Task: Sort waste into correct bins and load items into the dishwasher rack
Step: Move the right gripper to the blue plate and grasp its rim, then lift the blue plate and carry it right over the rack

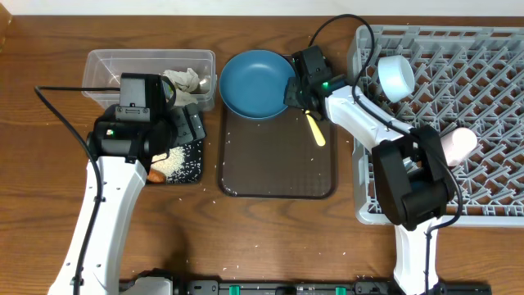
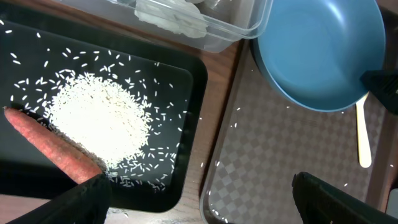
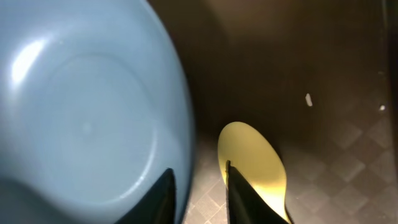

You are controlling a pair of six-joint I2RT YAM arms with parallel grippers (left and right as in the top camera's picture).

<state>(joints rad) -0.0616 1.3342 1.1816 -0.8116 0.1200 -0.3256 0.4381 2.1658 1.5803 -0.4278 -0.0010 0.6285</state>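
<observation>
Grey lattice of the dishwasher rack (image 1: 499,98) is filling the worktop's right side, with the brown tray (image 1: 274,176) lying just left of it. The large blue bowl (image 1: 254,82) is sitting on that tray's far left corner, overhanging its far edge. It is looking like stiff, smooth plastic: probably light and not fragile, but slick. I am judging the thin rim the only place to pinch, though the bowl is likely to tilt when hanging from one side.

The right gripper (image 3: 199,180) is straddling that rim at the bowl's right edge, one finger inside and one outside, jaws narrowed. A dark slit is showing beside the outer finger, so I cannot tell whether it is truly clamping.

The pale yellow spoon (image 3: 255,155) is lying on the tray just beside the outer finger, near enough to get nudged. The left gripper (image 2: 205,199) is hanging wide open and holding nothing, above the black tray (image 2: 186,81) of rice (image 2: 99,118).
</observation>
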